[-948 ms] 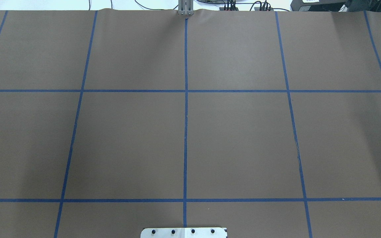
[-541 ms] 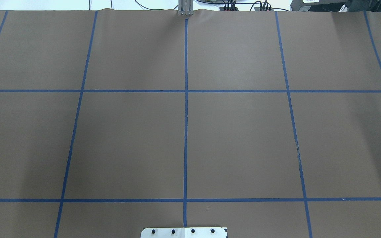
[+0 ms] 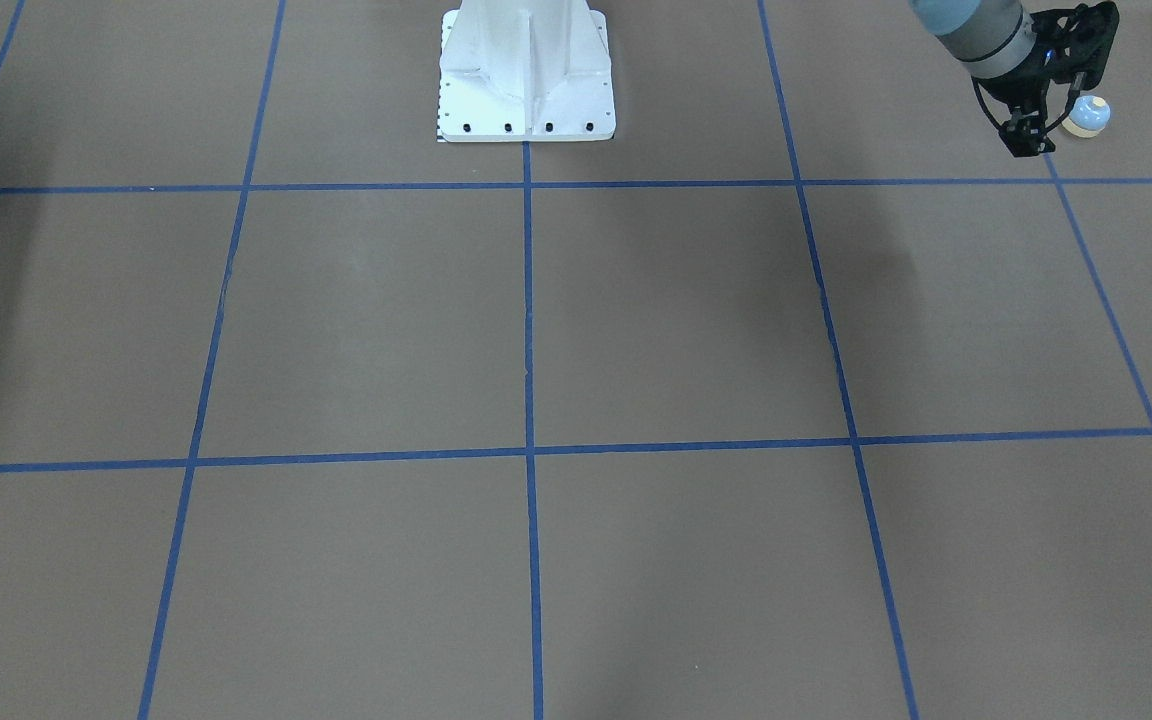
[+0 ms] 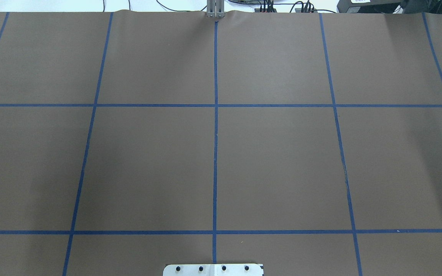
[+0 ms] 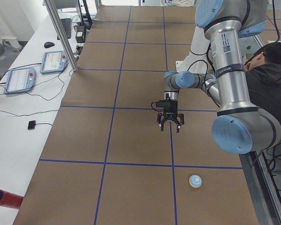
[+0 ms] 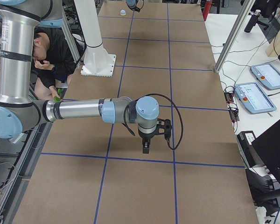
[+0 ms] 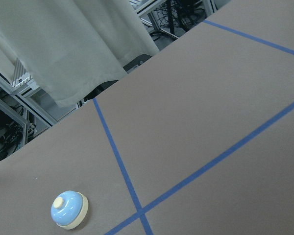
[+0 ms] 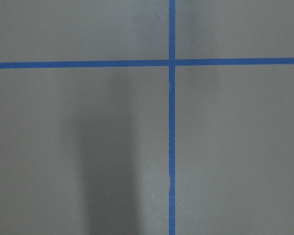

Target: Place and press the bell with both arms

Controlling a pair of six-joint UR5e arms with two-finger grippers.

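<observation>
The light-blue bell with its cream button stands upright on the brown table near the robot-side edge, at the robot's left end. It also shows in the exterior left view and at the lower left of the left wrist view. My left gripper hangs above the table just beside the bell, apart from it. In the exterior left view its fingers stand spread and empty. My right gripper shows only in the exterior right view, low over the table; I cannot tell whether it is open or shut.
The white bolted pedestal stands at the robot's side of the table. Blue tape lines grid the brown cover. An operator sits behind the robot. A red cylinder lies on the side bench, and a metal post stands at the far edge.
In the overhead view the black cable loop at the left edge has slid toward the robot's side and left the view. Nothing else on the table has moved.
</observation>
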